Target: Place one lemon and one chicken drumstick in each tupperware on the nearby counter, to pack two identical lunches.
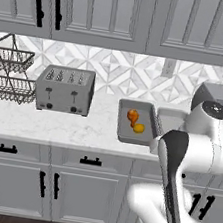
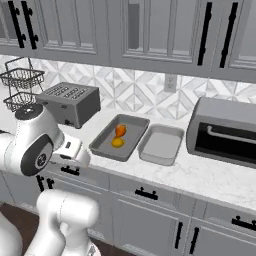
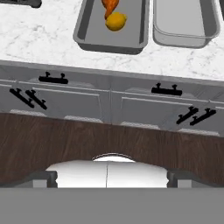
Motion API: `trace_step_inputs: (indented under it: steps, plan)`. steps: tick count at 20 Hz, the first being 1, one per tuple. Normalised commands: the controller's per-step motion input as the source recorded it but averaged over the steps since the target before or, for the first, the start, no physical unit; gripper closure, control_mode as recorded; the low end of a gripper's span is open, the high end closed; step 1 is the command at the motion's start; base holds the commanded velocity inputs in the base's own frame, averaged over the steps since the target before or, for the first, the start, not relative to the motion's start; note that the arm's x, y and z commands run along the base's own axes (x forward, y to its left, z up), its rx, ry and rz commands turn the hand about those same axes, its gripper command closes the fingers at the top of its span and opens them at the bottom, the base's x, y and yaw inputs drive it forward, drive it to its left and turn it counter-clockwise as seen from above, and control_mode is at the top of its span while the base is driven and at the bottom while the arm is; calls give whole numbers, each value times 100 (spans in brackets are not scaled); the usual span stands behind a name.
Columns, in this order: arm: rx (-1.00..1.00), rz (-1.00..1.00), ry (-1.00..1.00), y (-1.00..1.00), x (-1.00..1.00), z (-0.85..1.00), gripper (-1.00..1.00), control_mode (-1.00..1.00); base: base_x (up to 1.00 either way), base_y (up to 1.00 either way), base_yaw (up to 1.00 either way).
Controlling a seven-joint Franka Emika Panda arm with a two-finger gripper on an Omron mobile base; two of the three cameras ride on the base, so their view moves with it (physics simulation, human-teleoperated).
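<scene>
The tool (image 3: 107, 175), jaws spread wide and empty, hangs back over the floor, with the unfilled tupperware (image 3: 183, 22) ahead and slightly right on the desk (image 3: 43, 35), beside the packed tupperware (image 3: 92, 30).

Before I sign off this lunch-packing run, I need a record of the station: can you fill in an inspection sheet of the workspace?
Surface: white marble-look counter over grey cabinets with black handles.
Job's things: two grey tupperware trays side by side. Left tray holds one lemon and one chicken drumstick. Right tray holds nothing seen.
Clutter: silver toaster, two-tier wire basket, toaster oven.
Grippers: gripper open, holding nothing, back over the floor in front of the cabinets.
Cables: nothing seen.
Surroundings: patterned tile backsplash with a wall outlet, grey upper cabinets, dark wood floor.
</scene>
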Motion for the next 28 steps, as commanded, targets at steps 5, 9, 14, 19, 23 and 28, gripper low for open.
trace_step_inputs:
  steps: [5,9,14,19,23,28]
  plan:
    - [0,0,0,0,0,0,-100,100,-100,21,10]
    - [0,0,0,0,0,0,-100,100,-90,41,59]
    - [0,0,0,0,0,0,-100,100,-40,48,82]
    - [0,0,0,0,0,0,-100,100,-4,47,86]
    - [0,0,0,0,0,0,-100,100,36,36,78]
    - [0,0,0,0,0,0,-100,100,64,36,68]
